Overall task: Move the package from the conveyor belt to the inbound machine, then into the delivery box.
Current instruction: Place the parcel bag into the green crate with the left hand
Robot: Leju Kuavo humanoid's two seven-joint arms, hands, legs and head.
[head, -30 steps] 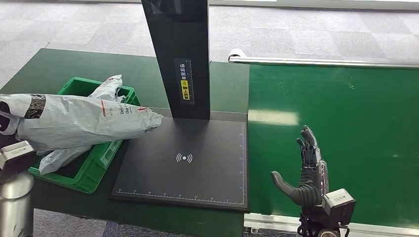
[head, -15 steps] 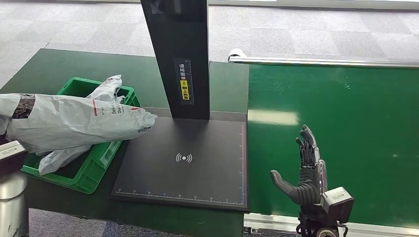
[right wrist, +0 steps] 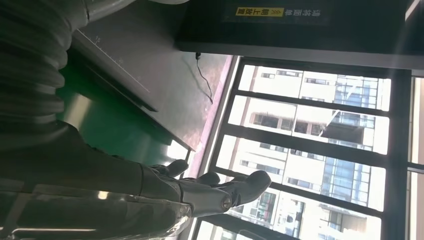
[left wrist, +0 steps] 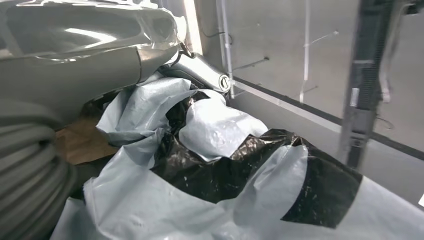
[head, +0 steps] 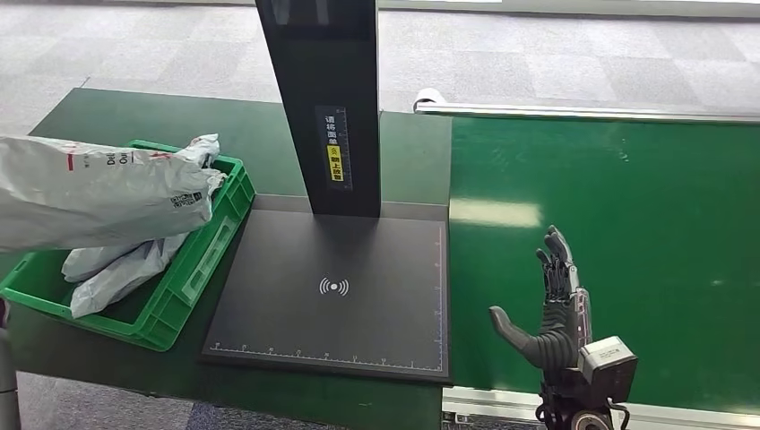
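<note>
A grey plastic package [head: 99,193] with red print hangs over the green delivery box [head: 193,287] at the left. My left hand [left wrist: 90,60] grips its crumpled grey and black end [left wrist: 225,190], as the left wrist view shows up close. The package's far tip reaches the box's back right corner. The inbound machine's black plate [head: 332,287] lies bare beside the box. My right hand [head: 556,313] stands open and upright over the near edge of the green conveyor belt [head: 627,206], holding nothing; its spread fingers [right wrist: 200,192] appear in the right wrist view.
Two more grey packages [head: 116,273] lie inside the box. The machine's black column [head: 327,98] rises behind the plate. A metal roller [head: 582,112] ends the belt at the back. Grey carpet floor lies beyond the table.
The package has swung left, off the plate's corner, and now hangs partly over the green box. My left arm has slid mostly out of the head view. The right hand stays put.
</note>
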